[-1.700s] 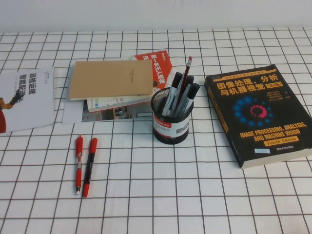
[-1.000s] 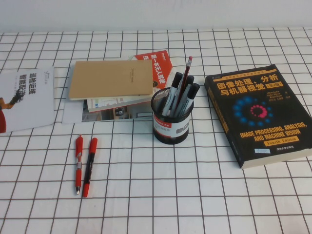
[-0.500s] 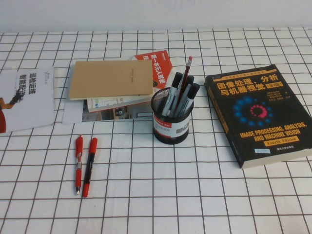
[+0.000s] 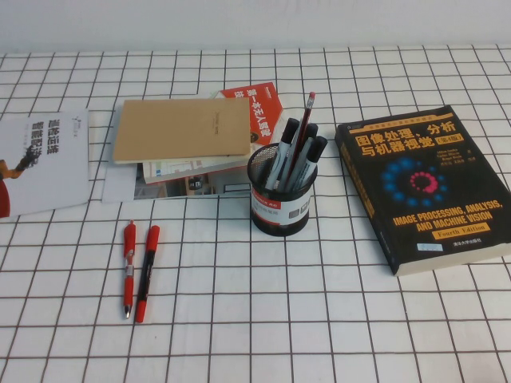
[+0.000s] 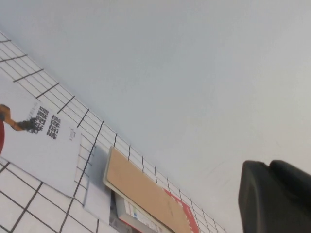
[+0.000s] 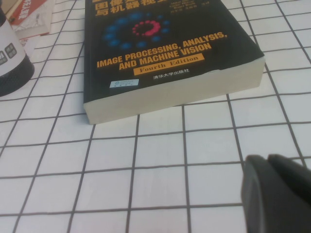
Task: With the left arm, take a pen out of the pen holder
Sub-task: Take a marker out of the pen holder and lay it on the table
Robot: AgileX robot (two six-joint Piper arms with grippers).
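— Where are the pens?

— In the pen holder, a black mesh cup mid-table, between the stacked books and the black book. The pens stand nearly upright, black caps up, their long axes leaning toward my right. A red-tipped pencil rises highest among them.

— Anything readable?

— The black book, right of the holder, says "IMAGE PROCESSING, ANALYSIS, AND MACHINE VISION, Fourth Edition" under a Chinese title. The holder has a white label with a red band; its print is too small to read.

— What's around it?

— A tan notebook tops a stack with a red book, just behind the holder on its left. A leaflet lies far left. Two red pens lie side by side on the checked table, tips toward me, well apart from the holder.

— And your tools?

— My left gripper is clenched, with nothing in it that I can see, raised at the left side facing the leaflet and notebook. My right gripper hangs low over the table by the black book's near edge; its state I cannot tell.
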